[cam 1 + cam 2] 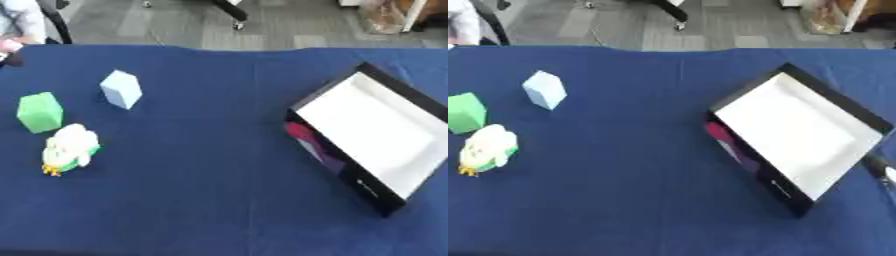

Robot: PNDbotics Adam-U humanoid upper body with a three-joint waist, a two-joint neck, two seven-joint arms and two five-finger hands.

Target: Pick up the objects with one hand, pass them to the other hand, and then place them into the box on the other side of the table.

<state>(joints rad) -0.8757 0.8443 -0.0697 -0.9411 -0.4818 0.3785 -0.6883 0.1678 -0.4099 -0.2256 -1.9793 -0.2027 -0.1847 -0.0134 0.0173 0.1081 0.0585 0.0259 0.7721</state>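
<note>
**Three objects on the left, box on the right, no hand at work**

The three objects lie together on the left part of the counter [201,200], which has a dark blue cloth over it. The green block [39,112] stands nearest to the left edge. Just below it lies a soft white toy [70,149] with some green on it and a small yellow part at its lower end; what kind of toy it is I cannot tell. The pale blue block [121,89] stands a little farther back and to the right of the green one, apart from it.

The box [372,132] is well apart from them, on the right side of the counter. It has black walls and a white inside, and it lies turned at an angle to the counter's edge. Nothing is inside it. On its outer left wall there is a red and purple mark.

Of the robot's two hands only a part of the right one shows, so I cannot say if they are released or clenched. A dark, blurred thing [878,167] shows at the right edge beside the box; it is that part of the right hand.
</note>
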